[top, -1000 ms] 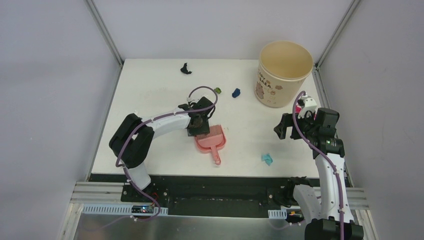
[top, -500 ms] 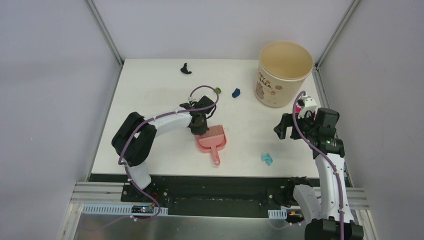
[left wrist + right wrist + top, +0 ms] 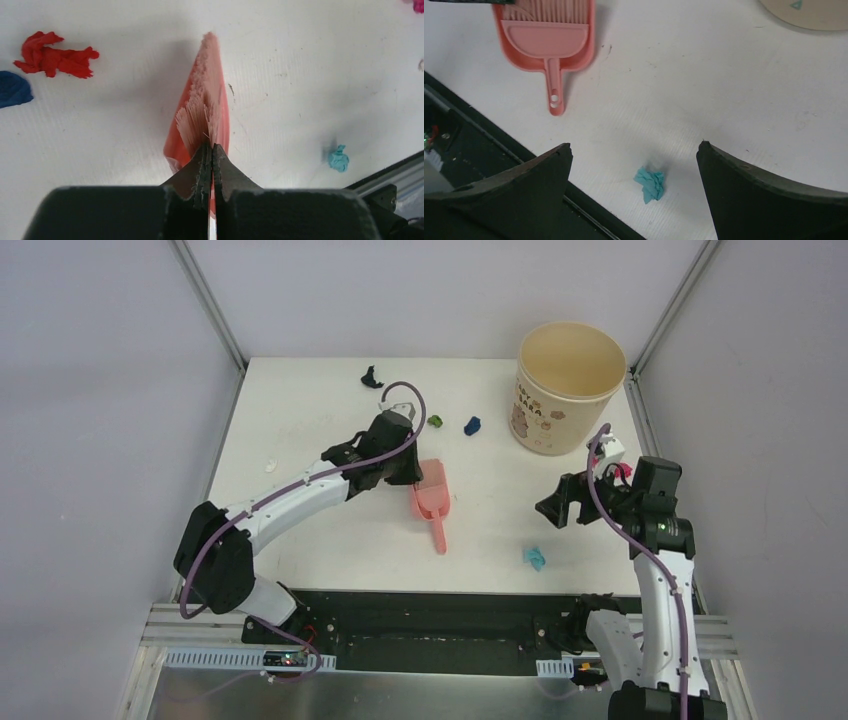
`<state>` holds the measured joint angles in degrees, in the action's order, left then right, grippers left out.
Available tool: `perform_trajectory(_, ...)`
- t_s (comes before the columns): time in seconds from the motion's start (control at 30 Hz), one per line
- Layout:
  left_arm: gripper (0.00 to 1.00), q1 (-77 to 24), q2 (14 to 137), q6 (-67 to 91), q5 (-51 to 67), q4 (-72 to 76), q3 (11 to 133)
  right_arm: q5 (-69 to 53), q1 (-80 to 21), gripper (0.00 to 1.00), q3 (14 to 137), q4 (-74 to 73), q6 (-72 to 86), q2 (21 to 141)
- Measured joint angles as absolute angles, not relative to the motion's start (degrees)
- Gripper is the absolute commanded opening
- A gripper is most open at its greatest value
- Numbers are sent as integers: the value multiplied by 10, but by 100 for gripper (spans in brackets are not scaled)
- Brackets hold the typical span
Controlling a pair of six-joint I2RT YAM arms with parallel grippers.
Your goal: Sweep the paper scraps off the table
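Note:
My left gripper [image 3: 408,468] [image 3: 211,146] is shut on the bristle end of the pink brush [image 3: 204,102], which lies nested in the pink dustpan [image 3: 430,502] [image 3: 546,37], tilted on edge at mid-table. Paper scraps dot the white table [image 3: 320,530]: black [image 3: 372,377], green [image 3: 435,421], dark blue [image 3: 472,425] [image 3: 12,89], white [image 3: 270,466], teal [image 3: 534,558] [image 3: 338,158] and red [image 3: 55,55]. My right gripper [image 3: 560,502] [image 3: 635,145] hangs open above the teal scrap [image 3: 650,184], not touching it.
A beige round bucket [image 3: 570,385] [image 3: 809,10] stands at the back right corner. The table's black front edge [image 3: 420,595] runs just in front of the teal scrap. Grey walls and metal rails close in the left, right and back sides.
My left gripper closed on the brush. The left arm then stretched out, lifting the pink set on edge and keeping its handle toward the front. The right gripper shifted slightly left.

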<state>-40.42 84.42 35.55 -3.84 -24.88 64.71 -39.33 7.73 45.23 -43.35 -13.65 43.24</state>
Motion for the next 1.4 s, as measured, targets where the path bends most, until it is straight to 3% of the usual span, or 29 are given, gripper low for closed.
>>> perform_trajectory(0.2,0,-404,842,318,12,-213,607,-477,75,95,498,-463,-135,498)
perform_trajectory(0.33,0,-404,841,308,32,-187,579,-490,44,81,510,-458,-122,536)
perform_trajectory(0.63,0,-404,830,382,2,-150,503,-361,-231,56,606,-456,-114,732)
perform_trajectory(0.87,0,-400,817,488,-28,-130,437,-258,-333,62,726,-483,-84,906)
perform_trajectory(1.0,0,-400,805,532,-43,-121,417,-213,-391,54,776,-493,-74,987)
perform_trajectory(1.1,0,-400,795,562,-46,-109,403,-191,-422,48,779,-507,-69,1010)
perform_trajectory(1.4,0,-400,794,653,-42,-80,356,-137,-490,49,805,-537,-65,1050)
